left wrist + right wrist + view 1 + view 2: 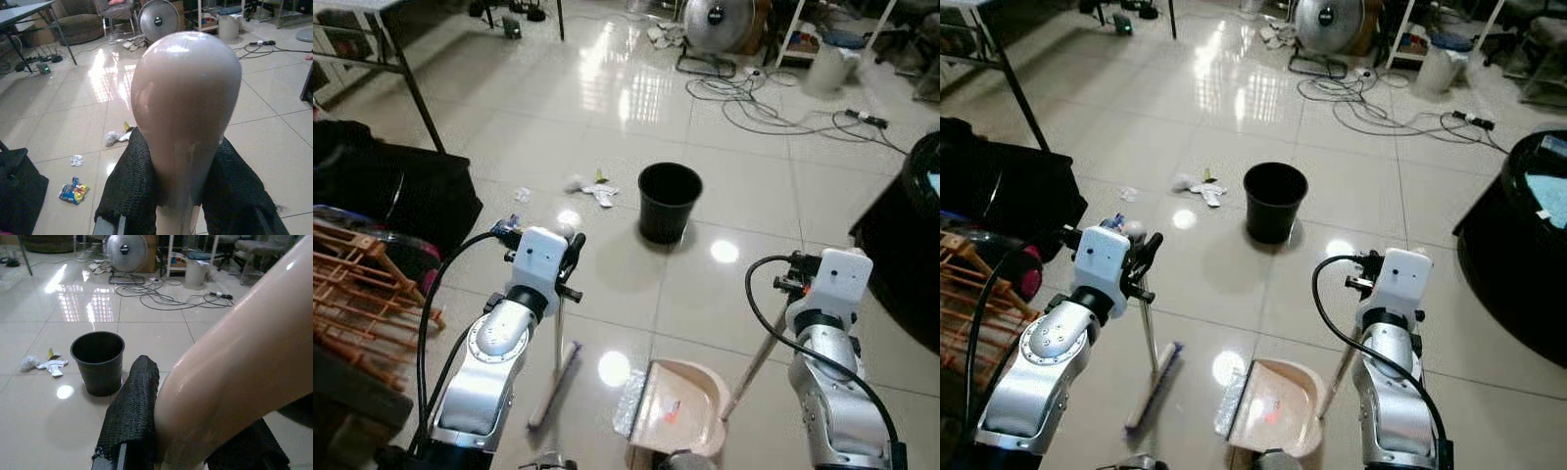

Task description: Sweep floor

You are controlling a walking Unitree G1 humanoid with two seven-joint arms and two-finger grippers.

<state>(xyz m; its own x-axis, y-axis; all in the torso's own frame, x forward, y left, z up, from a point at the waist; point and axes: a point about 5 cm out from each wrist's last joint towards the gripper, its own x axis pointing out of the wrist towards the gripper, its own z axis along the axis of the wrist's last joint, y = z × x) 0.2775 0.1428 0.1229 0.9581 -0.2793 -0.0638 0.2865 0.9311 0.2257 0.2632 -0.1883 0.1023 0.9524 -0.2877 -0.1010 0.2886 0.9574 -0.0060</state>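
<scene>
My left gripper point(570, 257) is shut on the pale handle of a broom point(558, 328), whose head rests on the tiles by my left side. The rounded top of the broom handle point(186, 98) sits between the black fingers point(132, 181). My right gripper point(1363, 281) is shut on the slanted handle of a beige dustpan point(680, 406), which stands on the floor in front of me with a small red scrap inside. A black bin point(669, 201) stands upright ahead. White crumpled litter point(592, 188) lies just left of the bin.
A colourful wrapper point(73, 192) and a small white scrap point(522, 195) lie left of the litter. A wooden rack point(362, 284) and dark bags are at my left. A black round object point(911, 235) is at the right. A fan point(720, 22) and cables point(754, 103) are further back.
</scene>
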